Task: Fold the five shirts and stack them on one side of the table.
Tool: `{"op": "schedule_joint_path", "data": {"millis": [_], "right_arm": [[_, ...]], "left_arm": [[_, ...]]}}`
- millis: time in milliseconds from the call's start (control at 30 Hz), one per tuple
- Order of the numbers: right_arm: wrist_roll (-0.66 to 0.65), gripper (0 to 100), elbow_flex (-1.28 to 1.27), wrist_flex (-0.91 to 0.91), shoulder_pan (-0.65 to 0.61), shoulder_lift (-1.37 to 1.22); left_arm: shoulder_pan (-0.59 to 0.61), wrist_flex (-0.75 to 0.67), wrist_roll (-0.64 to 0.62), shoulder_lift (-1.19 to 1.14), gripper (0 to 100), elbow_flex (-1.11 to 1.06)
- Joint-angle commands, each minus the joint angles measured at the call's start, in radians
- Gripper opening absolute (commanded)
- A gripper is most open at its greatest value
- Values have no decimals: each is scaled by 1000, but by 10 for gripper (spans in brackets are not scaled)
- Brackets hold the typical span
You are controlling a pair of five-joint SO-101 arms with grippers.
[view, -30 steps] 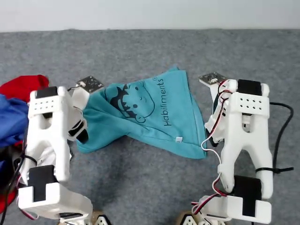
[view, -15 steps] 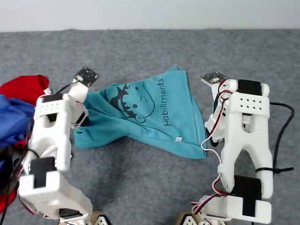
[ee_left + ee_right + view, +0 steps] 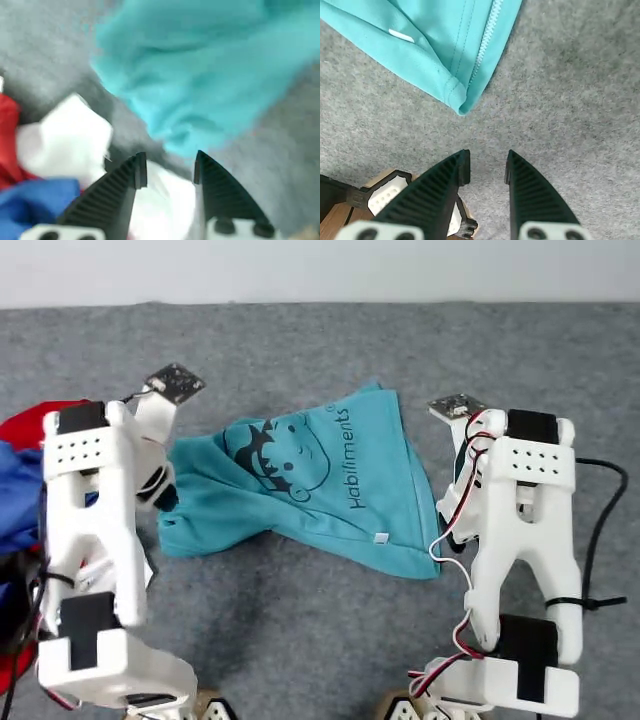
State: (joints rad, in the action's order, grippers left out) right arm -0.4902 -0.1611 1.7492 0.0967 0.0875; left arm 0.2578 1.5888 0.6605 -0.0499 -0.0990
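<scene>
Your teal shirt [image 3: 310,490] is lying crumpled and unfolded on the grey table [image 3: 300,640], with its print facing up. Your left gripper [image 3: 167,167] is hanging at the teal shirt's bunched left edge, its jaws standing apart with nothing between them. Your right gripper [image 3: 485,162] is sitting just off the teal shirt's near right corner, over bare table, with its jaws also parted and gripping nothing. Just beyond the teal shirt's left edge, a red shirt [image 3: 35,425], a blue shirt [image 3: 20,495] and a white cloth [image 3: 62,132] are lying heaped together.
</scene>
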Motion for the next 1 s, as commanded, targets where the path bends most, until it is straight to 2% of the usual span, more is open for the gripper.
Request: {"op": "schedule_joint_path", "data": {"millis": [0, 167, 567, 700, 867, 967], "right_arm": [[9, 126, 48, 31, 7, 53], [9, 126, 48, 25, 4, 53], [9, 126, 48, 31, 8, 53], [9, 126, 48, 31, 8, 53], [9, 126, 48, 31, 8, 51], [9, 125, 48, 31, 8, 51]], "left_arm": [[32, 95, 23, 58, 164, 39], [69, 32, 21, -44, 232, -15], [64, -186, -34, -342, 232, -31], [63, -227, -106, -416, 231, -30], [38, -210, -130, -430, 121, -10], [-12, -135, -129, -404, 42, 8]]}}
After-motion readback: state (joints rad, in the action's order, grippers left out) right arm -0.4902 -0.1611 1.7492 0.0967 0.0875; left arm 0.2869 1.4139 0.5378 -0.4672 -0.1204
